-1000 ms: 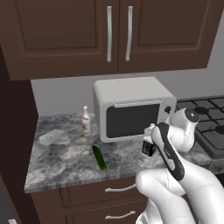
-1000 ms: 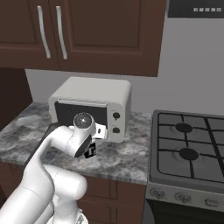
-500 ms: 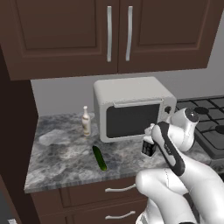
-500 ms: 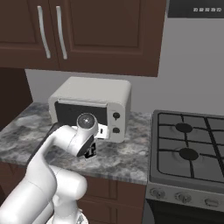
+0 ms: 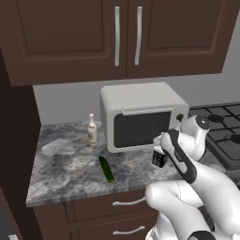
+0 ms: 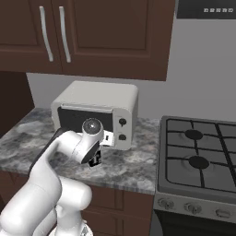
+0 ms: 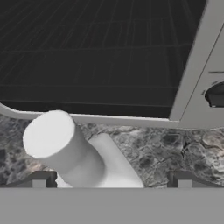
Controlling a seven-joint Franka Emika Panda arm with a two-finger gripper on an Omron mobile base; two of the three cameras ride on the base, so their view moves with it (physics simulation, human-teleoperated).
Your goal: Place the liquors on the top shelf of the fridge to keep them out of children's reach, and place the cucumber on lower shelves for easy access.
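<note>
Two liquors are apart: the cream-white bottle [image 5: 92, 129] stands near the worktop's [image 5: 65, 173] back edge, left of the microwave [image 5: 140, 117]; the squat bottle [image 7: 65, 151] sits between the spread jaws [image 5: 159, 158]. The cucumber [image 5: 106, 169] lies near the front edge.

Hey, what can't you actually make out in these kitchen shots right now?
1. Squat liquor bottle: in the hand view the gripper's own grey body hides its body, so just the white neck is seen.
2. Gripper: whether its tips touch that bottle; in the left base view, the bottle is just a small dark patch below the white hand.
3. Cream-white bottle: any label is too small in the left base view.
</note>
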